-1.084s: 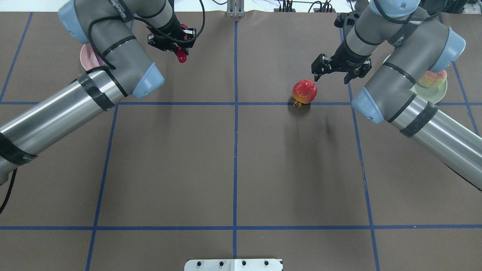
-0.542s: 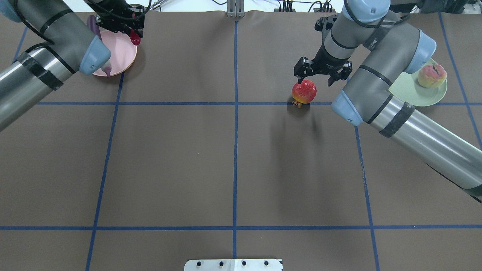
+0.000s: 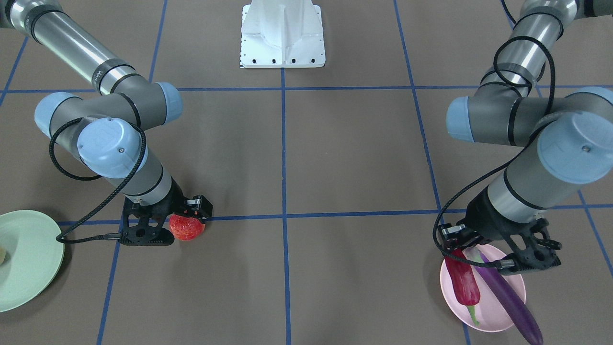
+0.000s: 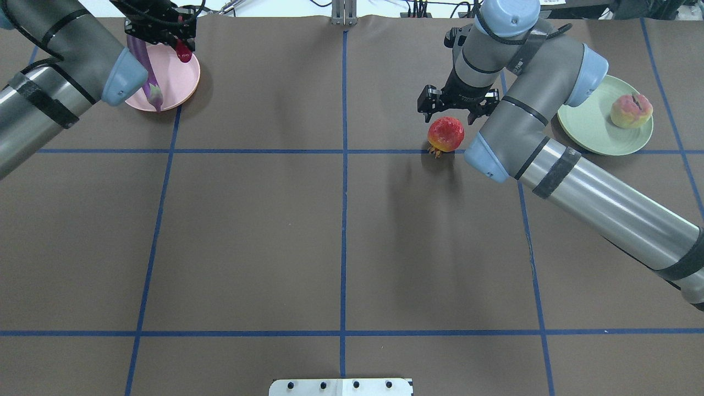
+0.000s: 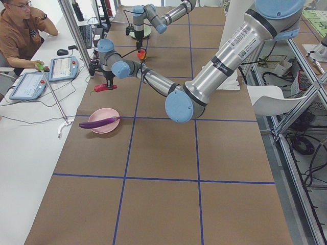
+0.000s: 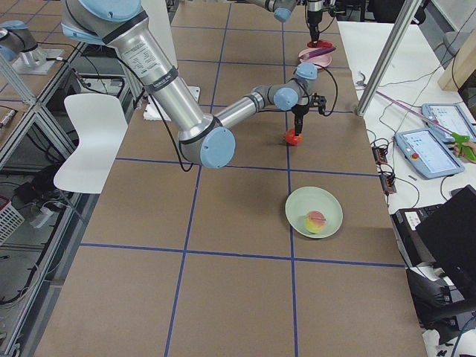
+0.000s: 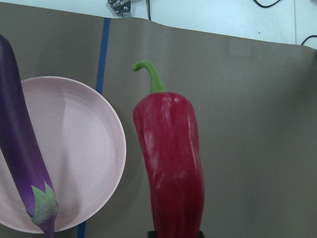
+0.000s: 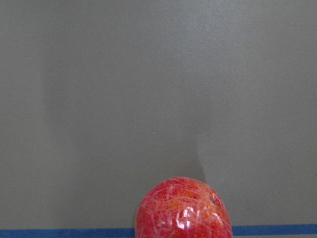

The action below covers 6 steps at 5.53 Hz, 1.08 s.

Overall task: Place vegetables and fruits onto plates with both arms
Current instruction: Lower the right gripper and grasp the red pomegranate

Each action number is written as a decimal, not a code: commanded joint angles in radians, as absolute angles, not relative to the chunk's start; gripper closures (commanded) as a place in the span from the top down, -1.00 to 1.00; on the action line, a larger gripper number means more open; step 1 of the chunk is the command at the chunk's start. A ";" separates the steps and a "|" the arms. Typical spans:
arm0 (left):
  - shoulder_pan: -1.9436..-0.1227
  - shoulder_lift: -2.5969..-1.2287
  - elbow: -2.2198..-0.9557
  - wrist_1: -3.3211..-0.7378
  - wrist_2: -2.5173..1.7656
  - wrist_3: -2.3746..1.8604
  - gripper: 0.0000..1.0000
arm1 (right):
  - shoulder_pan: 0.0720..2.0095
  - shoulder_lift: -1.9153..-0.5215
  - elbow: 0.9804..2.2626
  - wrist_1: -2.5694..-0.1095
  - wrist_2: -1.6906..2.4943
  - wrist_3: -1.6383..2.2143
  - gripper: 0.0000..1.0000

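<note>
Brown gridded worktop (image 4: 247,231): chili pepper (image 7: 171,168) clamped in my left gripper (image 3: 454,249), aloft by pink plate (image 4: 181,82), far-left corner; eggplant (image 3: 507,294) lies across it. My right gripper (image 4: 448,110) gapes wide over pomegranate (image 4: 446,133); peach (image 4: 631,111) on green plate (image 4: 588,121) toward far-right corner.

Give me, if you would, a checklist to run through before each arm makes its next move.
1. Left gripper grip on the chili pepper: ok, shut on it.
2. Chili pepper over the pink plate: not ok, the left wrist view shows it beside the rim.
3. Room on the pink plate beside the eggplant: ok.
4. Right gripper open: ok, fingers spread.
5. Right gripper low enough to close on the pomegranate: cannot tell.
6. Room on the green plate beside the peach: ok.
</note>
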<state>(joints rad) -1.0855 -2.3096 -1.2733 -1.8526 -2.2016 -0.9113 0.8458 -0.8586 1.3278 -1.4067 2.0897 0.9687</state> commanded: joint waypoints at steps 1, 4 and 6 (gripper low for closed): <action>-1.103 -2.295 -1.267 -1.853 -2.200 -0.879 -1.00 | 0.813 -0.853 1.298 -1.407 2.053 0.968 1.00; -1.101 -2.286 -1.267 -1.853 -2.200 -0.877 -1.00 | 0.807 -0.865 1.287 -1.410 2.042 0.966 0.96; -1.100 -2.261 -1.266 -1.876 -2.192 -0.877 -1.00 | 0.821 -0.856 1.285 -1.404 2.043 0.969 -1.00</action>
<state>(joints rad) -1.1008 -2.2758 -1.2664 -1.8641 -2.1969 -0.8782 0.8133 -0.8613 1.2851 -1.4062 2.0428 0.9686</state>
